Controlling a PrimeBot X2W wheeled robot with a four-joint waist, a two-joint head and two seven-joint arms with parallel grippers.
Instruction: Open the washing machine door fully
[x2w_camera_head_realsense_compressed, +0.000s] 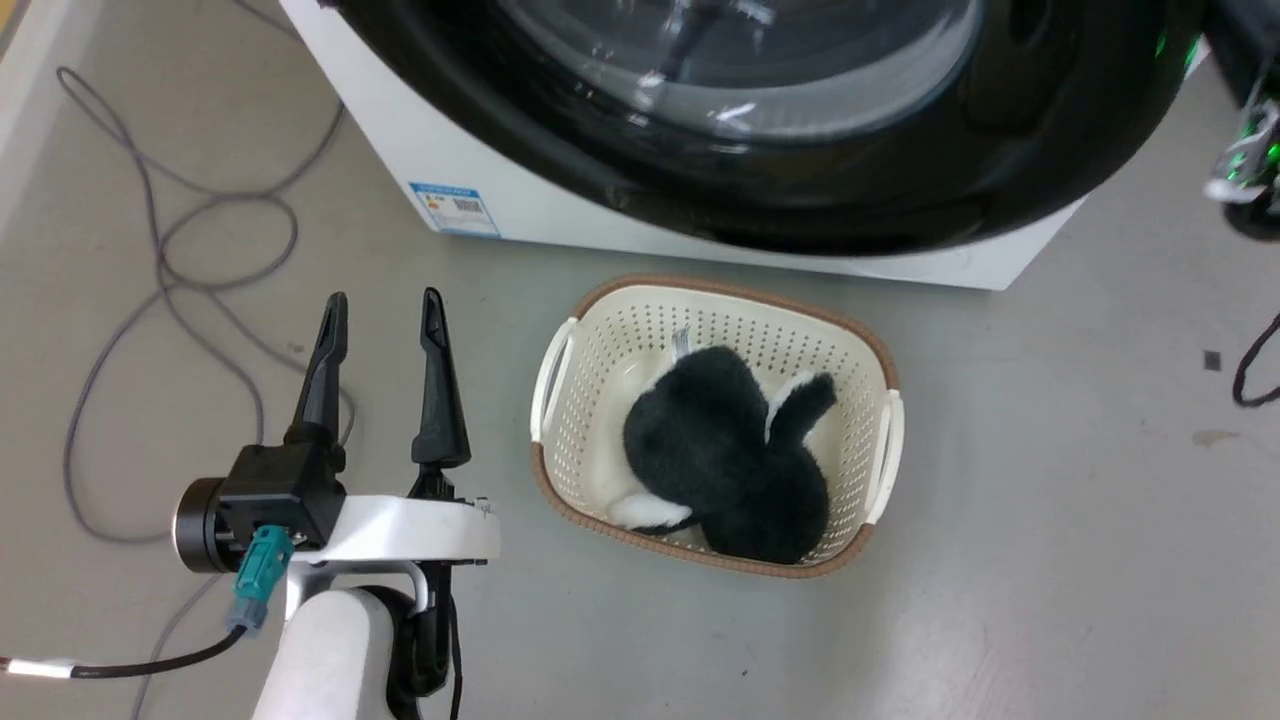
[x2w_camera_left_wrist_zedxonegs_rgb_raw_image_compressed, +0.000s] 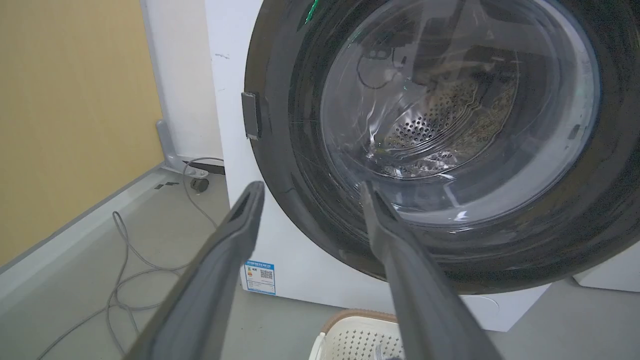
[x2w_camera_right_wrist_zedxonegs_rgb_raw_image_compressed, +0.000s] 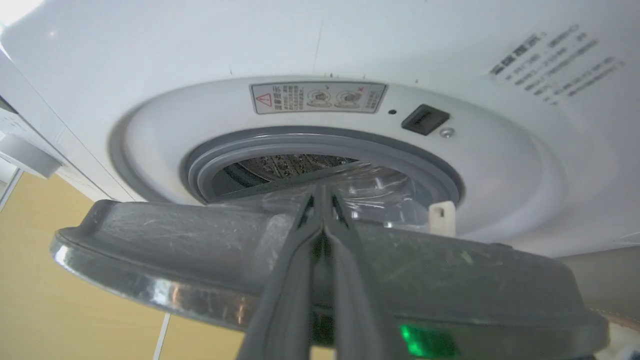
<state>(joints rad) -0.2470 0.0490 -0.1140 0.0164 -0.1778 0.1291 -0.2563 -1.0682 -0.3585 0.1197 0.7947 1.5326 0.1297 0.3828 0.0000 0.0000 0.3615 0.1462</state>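
Door: washing machine door (x2w_camera_head_realsense_compressed: 1050, 130), glossy black w/ a clear glass bowl, stands ajar. It is swung partway off the washing machine (x2w_camera_head_realsense_compressed: 400, 130) front, not yet fully open.
Right tool: right tool (x2w_camera_right_wrist_zedxonegs_rgb_raw_image_compressed: 320, 200) is clenched, fingers pressed together w/ nothing between. They lie across the door's inner side, tips toward the glass bowl, btwn door and grey gasket (x2w_camera_right_wrist_zedxonegs_rgb_raw_image_compressed: 320, 142). Contact w/ door is likely but can't be confirmed.
Left tool: left tool (x2w_camera_head_realsense_compressed: 385, 298) is released, fingers spread, empty. It hovers over the floor (x2w_camera_head_realsense_compressed: 1000, 600), left of the basket, well apart from the door.
Step in hand: prob. pushing the door outward from behind. Best to press near the latch hook (x2w_camera_right_wrist_zedxonegs_rgb_raw_image_compressed: 442, 217), far from the likely hinge (x2w_camera_left_wrist_zedxonegs_rgb_raw_image_compressed: 251, 115), and follow the door's arc so the fingers don't slip off the rim.
Nearby: cream basket (x2w_camera_head_realsense_compressed: 880, 370) holding a black-and-white plush toy (x2w_camera_head_realsense_compressed: 720, 450) sits on the floor just in front of the machine. Grey cables (x2w_camera_head_realsense_compressed: 170, 250) loop on the floor at left.
In the way: the door's lower rim stops short of the basket's far edge in the head view; whether it clears can't be told. The hinge sits on the left tool's side, so the swing may come toward that arm.
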